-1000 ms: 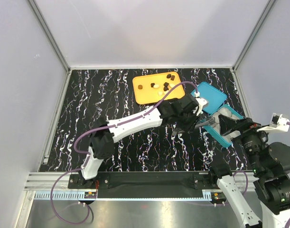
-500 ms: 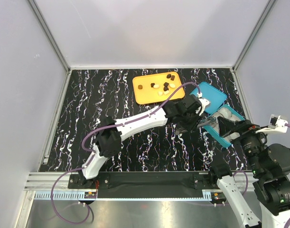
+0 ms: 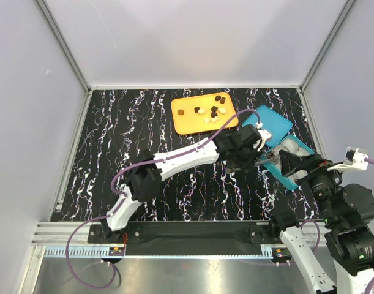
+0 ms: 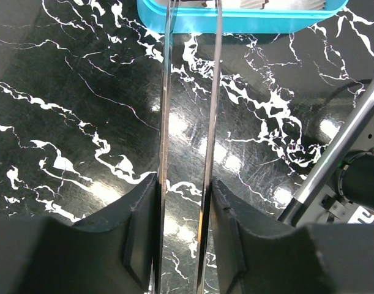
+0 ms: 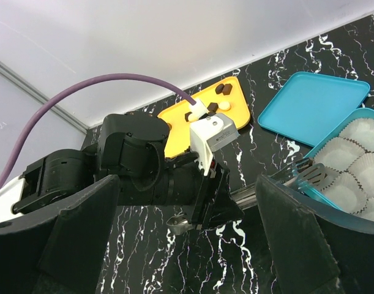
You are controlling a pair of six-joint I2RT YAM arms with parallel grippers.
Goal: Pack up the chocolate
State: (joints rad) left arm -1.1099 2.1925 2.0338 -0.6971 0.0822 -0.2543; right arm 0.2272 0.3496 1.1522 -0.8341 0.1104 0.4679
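Note:
The chocolate (image 3: 211,111) lies as several dark and cream pieces on the orange tray (image 3: 187,122), and shows far off in the right wrist view (image 5: 214,105). My left gripper (image 3: 253,159) (image 4: 185,184) is shut on metal tongs (image 4: 165,110), whose two blades stand a little apart. The tong tips (image 5: 309,174) reach over the near edge of the teal box (image 3: 289,179), above its white paper cups (image 5: 358,159). I see no piece between the tips. My right gripper (image 3: 289,164) (image 5: 187,245) hangs wide open beside the box, holding nothing.
The teal lid (image 3: 273,124) lies flat just behind the box. The black marbled table (image 3: 125,147) spreads to the left. Grey walls close in the back and sides. The left arm's purple cable (image 5: 101,92) arcs above its wrist.
The left arm has moved the tongs slightly right and a little lower, still at the box's edge. The tong blades stand slightly wider apart. The right arm has barely moved.

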